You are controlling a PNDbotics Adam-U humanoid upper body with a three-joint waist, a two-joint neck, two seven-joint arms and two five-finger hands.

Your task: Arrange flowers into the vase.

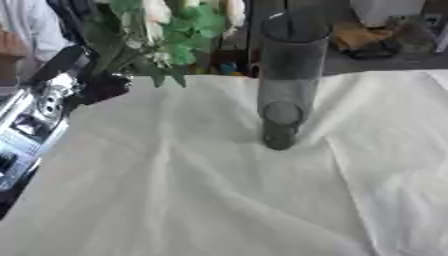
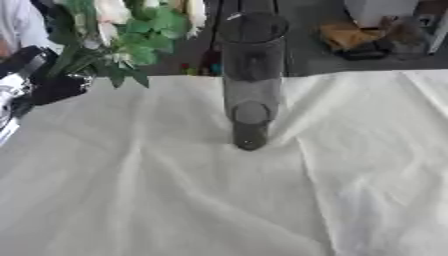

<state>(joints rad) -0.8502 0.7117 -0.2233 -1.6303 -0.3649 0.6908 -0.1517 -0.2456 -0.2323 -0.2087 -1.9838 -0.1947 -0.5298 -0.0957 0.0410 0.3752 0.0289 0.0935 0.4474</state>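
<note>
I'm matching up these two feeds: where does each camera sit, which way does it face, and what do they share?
Left eye view: head camera, looking down at the vase on the white tablecloth; the left hand holding the flowers shows with its silver arm.
Right eye view: same head, same downward look, less arm.
Shared: vase, flowers, cloth, left hand; no right hand.

Flowers [image 1: 166, 30] cropped at top — left hand [image 1: 103, 86] blurred, fingers indistinct.
</note>
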